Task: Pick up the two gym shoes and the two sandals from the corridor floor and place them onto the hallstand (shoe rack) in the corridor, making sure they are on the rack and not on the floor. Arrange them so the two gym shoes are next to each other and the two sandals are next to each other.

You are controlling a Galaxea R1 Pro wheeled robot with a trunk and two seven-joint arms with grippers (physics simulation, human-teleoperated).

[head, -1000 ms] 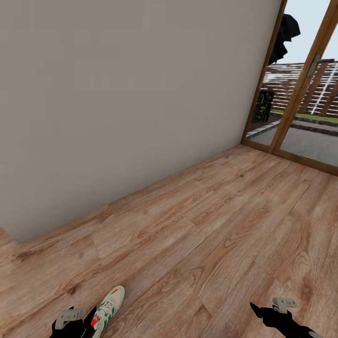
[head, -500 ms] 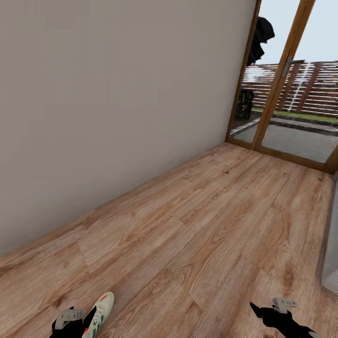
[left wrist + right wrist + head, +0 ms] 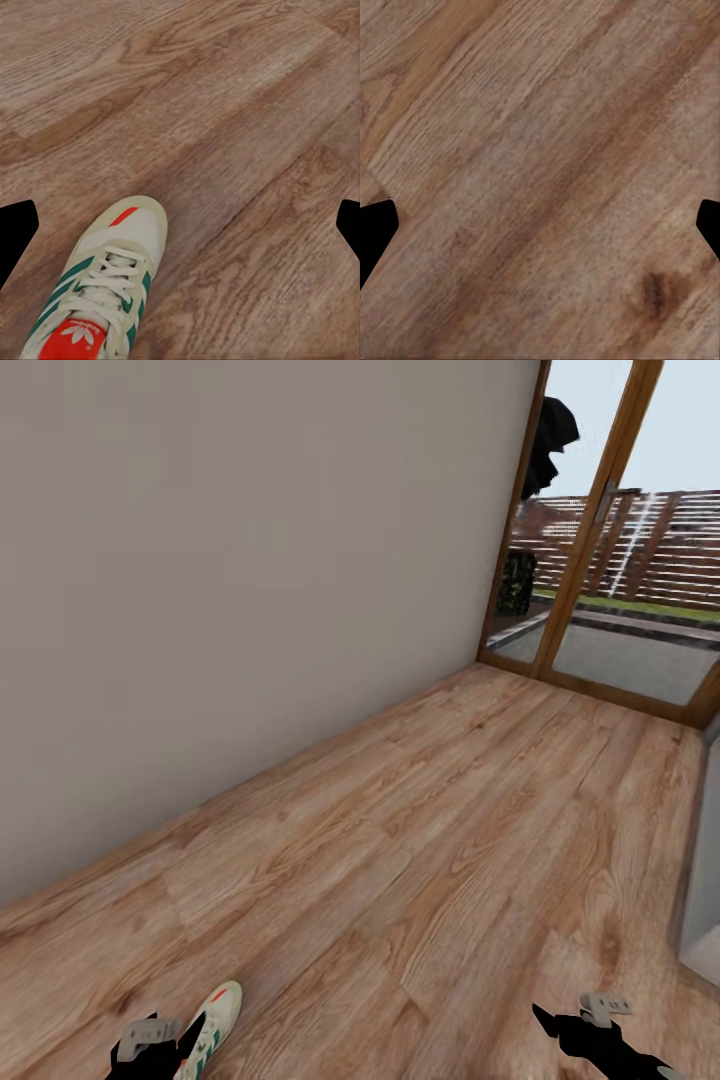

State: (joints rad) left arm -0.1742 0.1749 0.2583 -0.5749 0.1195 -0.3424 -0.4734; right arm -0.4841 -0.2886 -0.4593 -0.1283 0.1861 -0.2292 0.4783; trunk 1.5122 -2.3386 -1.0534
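Lying flat on the corridor floor (image 3: 420, 830), one gym shoe (image 3: 213, 1023) sits just beside the left gripper (image 3: 180, 217), whose fingers are spread; right gripper (image 3: 540, 217) likewise spread over bare planks, holding nothing

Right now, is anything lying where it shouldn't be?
Yes. One gym shoe lies alone on the corridor floor, beside the left gripper, with no partner shoe near it. It belongs on a rack, not on the planks.
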